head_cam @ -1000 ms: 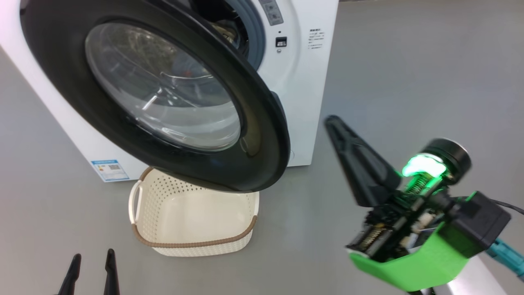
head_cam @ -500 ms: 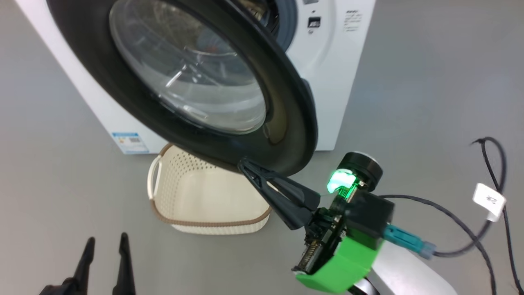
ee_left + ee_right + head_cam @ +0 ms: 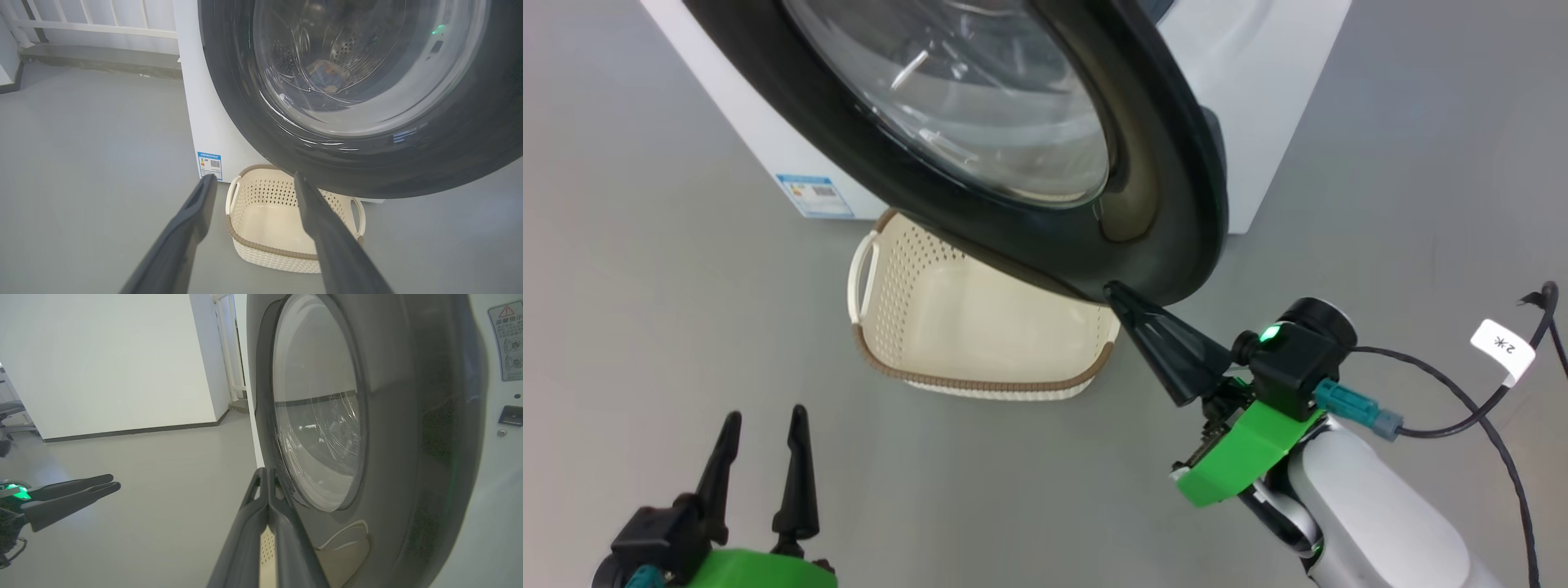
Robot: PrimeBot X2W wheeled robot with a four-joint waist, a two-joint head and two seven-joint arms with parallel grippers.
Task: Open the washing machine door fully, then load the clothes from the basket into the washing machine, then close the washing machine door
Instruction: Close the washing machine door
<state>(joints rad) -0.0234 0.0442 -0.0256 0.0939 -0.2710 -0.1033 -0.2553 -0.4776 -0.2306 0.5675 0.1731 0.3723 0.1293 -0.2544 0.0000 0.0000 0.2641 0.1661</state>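
The washing machine door (image 3: 1013,237), black-rimmed with a glass bowl, stands open from the white washing machine (image 3: 1258,122). My right gripper (image 3: 1112,290) is shut, its tip against the door's lower rim; the right wrist view shows the closed fingers (image 3: 266,470) beside the door's rim (image 3: 400,437). The cream basket (image 3: 980,382) sits on the floor under the door and looks empty. Through the glass in the left wrist view, blue and orange clothes (image 3: 327,75) lie in the steel drum. My left gripper (image 3: 765,416) is open and holds nothing, in front of the basket (image 3: 265,245).
Grey floor (image 3: 645,286) surrounds the machine. A black cable (image 3: 1462,408) with a white tag (image 3: 1503,347) trails from my right wrist. A blue label (image 3: 209,164) marks the machine's lower front. A white railing (image 3: 81,24) and a step run behind.
My right gripper, still shut, has swung left from open floor to the door's lower rim. The head camera has shifted, so the machine sits higher in view. The left gripper stays open.
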